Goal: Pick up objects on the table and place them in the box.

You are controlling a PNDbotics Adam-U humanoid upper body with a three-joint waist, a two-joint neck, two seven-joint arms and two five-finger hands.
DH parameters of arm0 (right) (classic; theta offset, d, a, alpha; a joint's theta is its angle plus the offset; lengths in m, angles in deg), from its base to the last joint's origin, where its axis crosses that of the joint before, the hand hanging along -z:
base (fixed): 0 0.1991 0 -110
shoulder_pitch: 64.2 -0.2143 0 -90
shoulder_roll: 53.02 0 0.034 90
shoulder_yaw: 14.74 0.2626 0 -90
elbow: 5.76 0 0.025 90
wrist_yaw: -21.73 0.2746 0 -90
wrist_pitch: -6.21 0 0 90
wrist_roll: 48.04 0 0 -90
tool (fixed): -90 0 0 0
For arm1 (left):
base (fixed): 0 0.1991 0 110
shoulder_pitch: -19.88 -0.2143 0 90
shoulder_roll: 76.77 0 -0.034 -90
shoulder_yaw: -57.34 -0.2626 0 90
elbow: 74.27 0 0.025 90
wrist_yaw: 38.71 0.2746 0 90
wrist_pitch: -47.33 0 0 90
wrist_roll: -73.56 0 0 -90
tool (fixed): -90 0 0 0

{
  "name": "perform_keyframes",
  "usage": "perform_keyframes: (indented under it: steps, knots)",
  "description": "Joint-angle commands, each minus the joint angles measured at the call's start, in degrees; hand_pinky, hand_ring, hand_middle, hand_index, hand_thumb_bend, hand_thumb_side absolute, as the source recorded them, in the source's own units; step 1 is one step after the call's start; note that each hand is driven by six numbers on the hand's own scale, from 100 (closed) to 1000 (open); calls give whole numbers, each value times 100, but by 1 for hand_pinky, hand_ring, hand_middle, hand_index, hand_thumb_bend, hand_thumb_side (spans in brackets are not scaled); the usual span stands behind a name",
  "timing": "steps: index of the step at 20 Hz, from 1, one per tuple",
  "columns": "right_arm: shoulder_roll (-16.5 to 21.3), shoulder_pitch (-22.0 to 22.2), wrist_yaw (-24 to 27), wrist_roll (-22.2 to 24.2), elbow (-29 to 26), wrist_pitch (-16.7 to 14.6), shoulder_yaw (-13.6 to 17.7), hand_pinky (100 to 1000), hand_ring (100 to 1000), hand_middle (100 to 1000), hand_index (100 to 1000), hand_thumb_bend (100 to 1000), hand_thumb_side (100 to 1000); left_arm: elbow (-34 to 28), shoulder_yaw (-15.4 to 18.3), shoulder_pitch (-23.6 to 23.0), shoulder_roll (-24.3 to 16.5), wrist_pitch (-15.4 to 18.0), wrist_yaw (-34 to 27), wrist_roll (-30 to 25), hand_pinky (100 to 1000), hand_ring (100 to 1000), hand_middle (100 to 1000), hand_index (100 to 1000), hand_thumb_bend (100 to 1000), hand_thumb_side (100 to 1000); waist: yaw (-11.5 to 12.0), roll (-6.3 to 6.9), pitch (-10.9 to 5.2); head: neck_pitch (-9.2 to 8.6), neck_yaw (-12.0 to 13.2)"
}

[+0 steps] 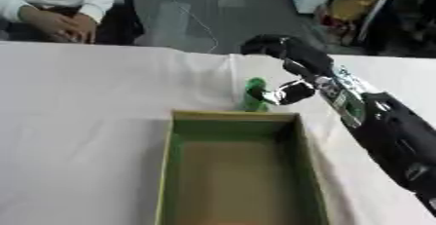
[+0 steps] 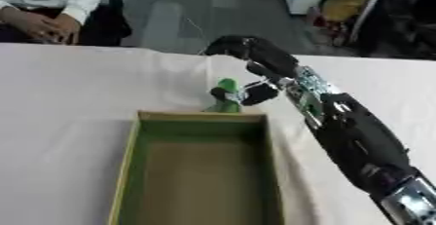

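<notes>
A white cloth is spread over the desk point(image 1: 85, 102). An open box point(image 1: 234, 170) with green inner walls and a brown floor is set toward the near edge; its near end is cut off by the picture's lower edge. Just beyond the box's far wall, a small green object point(image 1: 253, 95) is seen upright, its base hidden behind that wall and its kind hard to make out. The right hand point(image 2: 255, 61) is reached in from the right, fingers curled above the object, thumb beside it; whether it is gripped cannot be told.
</notes>
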Motion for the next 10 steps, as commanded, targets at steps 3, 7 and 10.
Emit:
perform_keyframes:
  steps: [3,7,10]
  knots:
    - [205,-88,0,-29,-99,-9,62,635,704,771,855,417,742,-85,-9,107,-11,-6,-19,-24,656,649,781,820,348,615,23,3,-90,-117,-12]
    - [186,-108,-26,-24,-112,-17,47,634,703,771,855,415,743,-85,-16,150,11,-9,-32,-35,655,648,781,820,347,617,53,-8,-42,-194,0]
    - [166,-99,-64,-22,-107,-30,36,634,703,771,855,411,745,-85,-20,171,28,-18,-40,-42,655,648,781,820,346,620,79,-28,-6,-195,-4]
